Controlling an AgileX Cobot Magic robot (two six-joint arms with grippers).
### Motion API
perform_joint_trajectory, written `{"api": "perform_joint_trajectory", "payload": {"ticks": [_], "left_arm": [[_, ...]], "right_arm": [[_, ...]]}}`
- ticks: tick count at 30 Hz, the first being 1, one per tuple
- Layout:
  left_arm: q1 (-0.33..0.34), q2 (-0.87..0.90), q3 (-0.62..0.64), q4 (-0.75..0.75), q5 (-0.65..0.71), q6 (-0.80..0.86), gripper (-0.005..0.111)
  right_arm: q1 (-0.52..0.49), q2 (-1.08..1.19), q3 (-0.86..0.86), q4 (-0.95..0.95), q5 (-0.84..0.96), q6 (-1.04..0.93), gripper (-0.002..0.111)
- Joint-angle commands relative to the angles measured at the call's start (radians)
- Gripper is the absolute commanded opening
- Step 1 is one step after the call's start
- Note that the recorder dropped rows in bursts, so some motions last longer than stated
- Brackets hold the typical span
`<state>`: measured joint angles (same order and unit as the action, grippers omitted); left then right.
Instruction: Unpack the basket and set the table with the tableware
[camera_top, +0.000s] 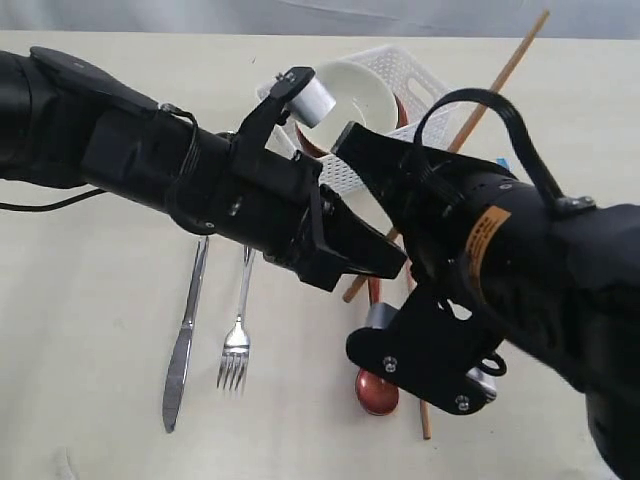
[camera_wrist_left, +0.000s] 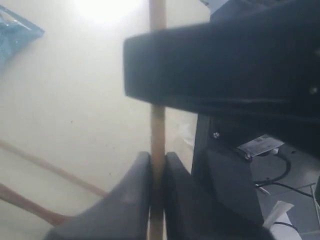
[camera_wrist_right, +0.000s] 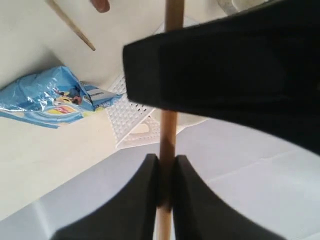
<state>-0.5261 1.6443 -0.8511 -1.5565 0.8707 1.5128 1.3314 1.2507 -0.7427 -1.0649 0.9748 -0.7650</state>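
Note:
One wooden chopstick (camera_top: 500, 80) slants over the table (camera_top: 90, 300), and both grippers are shut on it. In the left wrist view the left gripper (camera_wrist_left: 158, 157) pinches the chopstick (camera_wrist_left: 158, 125), with the right gripper's black body crossing it further along. In the right wrist view the right gripper (camera_wrist_right: 166, 160) clamps the same chopstick (camera_wrist_right: 168, 130). In the exterior view the left gripper (camera_top: 385, 255) holds its lower part; the right gripper's tips are hidden. The cream bowl (camera_top: 350, 95) sits on the brown plate (camera_top: 312, 147) in the white basket (camera_top: 405, 65).
On the table lie the knife (camera_top: 180, 350), the fork (camera_top: 235, 350), the red spoon (camera_top: 378, 390) and a second chopstick (camera_top: 424, 420). The blue chip bag (camera_wrist_right: 55, 97) lies beside the basket (camera_wrist_right: 132, 117). Both arms cross over the table's middle.

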Motion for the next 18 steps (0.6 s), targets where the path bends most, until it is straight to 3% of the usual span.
{"api": "perform_joint_trajectory", "payload": {"ticks": [1, 4, 6, 13, 18], "left_arm": [[-0.003, -0.003, 0.007, -0.057, -0.002, 0.034, 0.0], [-0.003, -0.003, 0.007, -0.097, -0.006, 0.068, 0.0], [-0.003, -0.003, 0.007, -0.122, -0.027, 0.075, 0.0], [-0.003, -0.003, 0.007, -0.188, -0.145, 0.131, 0.0], [-0.003, -0.003, 0.005, -0.188, -0.208, 0.162, 0.0]], "right_arm": [[0.002, -0.007, 0.003, 0.017, 0.002, 0.048, 0.028], [0.002, -0.009, 0.003, 0.009, 0.002, 0.088, 0.043], [0.002, -0.011, 0.001, -0.003, 0.01, 0.143, 0.048], [0.002, -0.033, 0.001, -0.045, 0.145, 0.348, 0.048], [0.002, -0.1, 0.001, -0.045, 0.132, 0.497, 0.048]]}}
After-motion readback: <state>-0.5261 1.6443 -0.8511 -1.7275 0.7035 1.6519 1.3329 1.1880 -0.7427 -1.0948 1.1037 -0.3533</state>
